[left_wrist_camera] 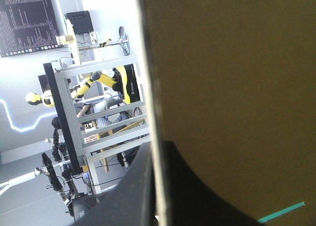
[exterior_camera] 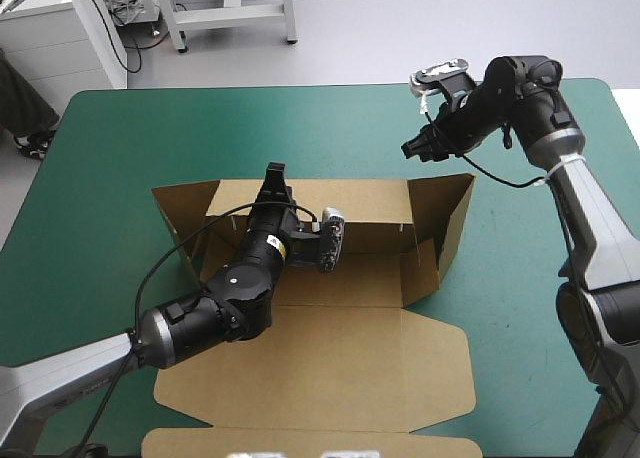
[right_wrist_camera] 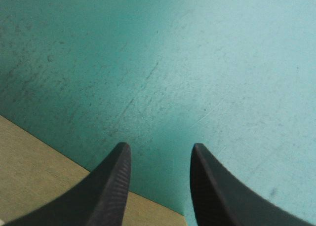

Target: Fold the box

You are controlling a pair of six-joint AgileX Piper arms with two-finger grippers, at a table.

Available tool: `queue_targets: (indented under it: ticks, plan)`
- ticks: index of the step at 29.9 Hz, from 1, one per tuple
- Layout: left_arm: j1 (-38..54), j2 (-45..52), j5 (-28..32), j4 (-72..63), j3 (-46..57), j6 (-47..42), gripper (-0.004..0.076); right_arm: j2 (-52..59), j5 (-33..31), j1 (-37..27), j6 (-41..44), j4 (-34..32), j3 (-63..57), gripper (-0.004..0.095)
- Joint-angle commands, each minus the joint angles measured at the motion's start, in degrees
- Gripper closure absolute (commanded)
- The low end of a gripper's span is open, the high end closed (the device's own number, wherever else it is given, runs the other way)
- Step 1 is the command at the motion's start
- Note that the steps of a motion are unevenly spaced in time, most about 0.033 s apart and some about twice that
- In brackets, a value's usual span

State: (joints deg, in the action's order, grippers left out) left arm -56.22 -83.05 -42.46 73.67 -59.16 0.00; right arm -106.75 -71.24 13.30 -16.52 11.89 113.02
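Cardboard fills the middle and lower part of the high view. The brown box (exterior_camera: pixel 340 348) lies half-raised on the teal-green desk (exterior_camera: pixel 110 138), with its lid (exterior_camera: pixel 320 378) flat toward the bottom of the frame. At the left of the sheet, the left side flap (exterior_camera: pixel 185 210) leans outward.

Just right of it, the left gripper (exterior_camera: pixel 273 175) reaches in from the lower left and sits on the top edge of the far wall (exterior_camera: pixel 360 203). Its wrist view shows the board's pale edge running up between the two black fingers (left_wrist_camera: pixel 140 186), so they are pinched on that wall with the sheet between them.

Farther right, the right side wall (exterior_camera: pixel 450 213) stands up, angled outward. At the upper right, the right gripper (exterior_camera: pixel 413 146) hangs over bare desk just beyond the box's far right corner and touches nothing. Its fingers stand apart, with only the cover and a corner of board below them.

The board looks light and stiff, likely to bend cleanly only along its creases. It would probably skid on the smooth cover if pushed from one side alone. A pinch on a top edge close to a crease should hold well, while a grip in mid-panel risks buckling it. The right side wall's upper edge, near where it meets the far wall, seems the natural place for the free gripper to take hold.
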Motion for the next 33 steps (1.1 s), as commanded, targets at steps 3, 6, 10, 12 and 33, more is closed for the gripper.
queue_targets:
  ticks: [3,6,10,12,33]
  plan:
    - [-0.41,1.26,2.14,-0.58,-0.67,-2.34,0.0731,3.71,-0.62,-0.34,-1.37,1.89,1.82,0.0551]
    - [-0.41,1.26,2.46,-0.58,-0.67,-4.10,0.0731,3.71,-0.62,-0.24,-1.98,1.70,1.46,0.0551]
    - [-0.41,1.26,2.99,-0.58,-0.67,-6.75,0.0731,3.71,-0.62,0.26,-5.20,0.55,1.46,0.0543]
    - [-0.41,1.26,3.49,-0.58,-0.67,-7.88,0.0731,3.71,-0.62,1.07,-6.63,-3.11,1.46,0.0543]
    - [-0.41,1.26,4.04,-0.44,-0.67,-7.89,0.0731,5.75,-0.72,1.96,-5.67,-8.81,-1.75,0.0435]
